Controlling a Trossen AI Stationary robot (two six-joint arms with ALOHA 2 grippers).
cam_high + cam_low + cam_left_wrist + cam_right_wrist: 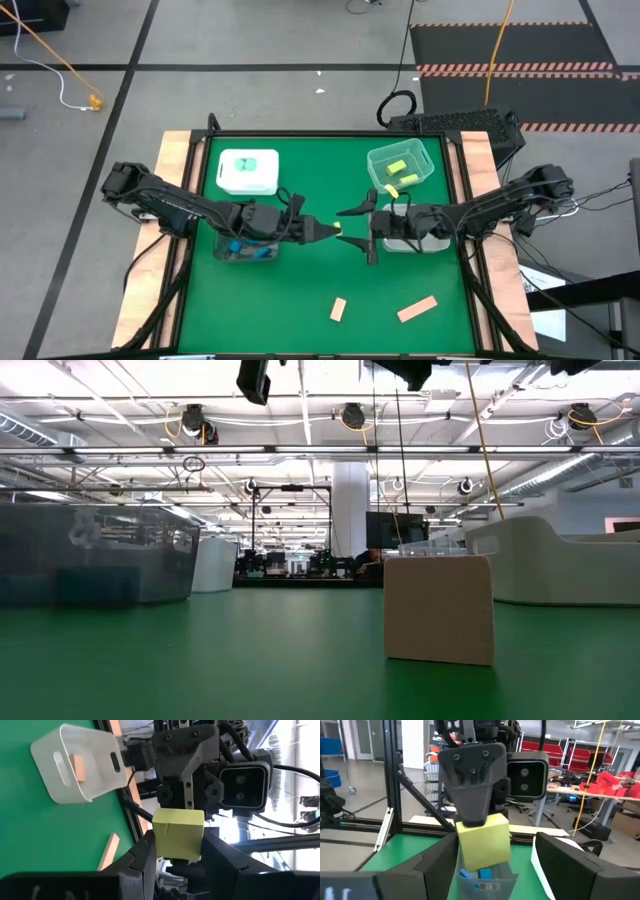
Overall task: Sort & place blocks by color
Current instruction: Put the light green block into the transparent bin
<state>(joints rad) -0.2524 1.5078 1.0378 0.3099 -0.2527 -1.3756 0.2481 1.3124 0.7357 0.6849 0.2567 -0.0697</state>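
My left pincer [178,865] is clenched on the yellow-green cube [178,834], gripping its lower part so the rest of it sticks out. I judge that is deliberate: the free faces are there for a second grip. The cube hangs in the air above the middle of the green table [300,290], in none of the trays.

Just beyond it, facing me fingertip to fingertip, is my right pincer [362,232]. It is released, with its fingers spread wide on either side of the cube and not touching it. This reads as a hand-over, since the clear tray [425,172] that already holds two yellow-green blocks [397,167] sits on the right arm's side, at the far edge.

Under the right arm lies a pale tray [95,787] with one tan block [77,767] in it. Under my left arm a clear tray [262,254] holds the blue blocks [480,872]. Farther back on the left, the white tray [225,180] carries two teal blocks [250,163]. So each colour has its own home.

Two tan pieces — a short one [339,309] and a longer bar [417,310] — lie loose on the table towards the front edge, unsorted. I would guess they go to the pale tray later.
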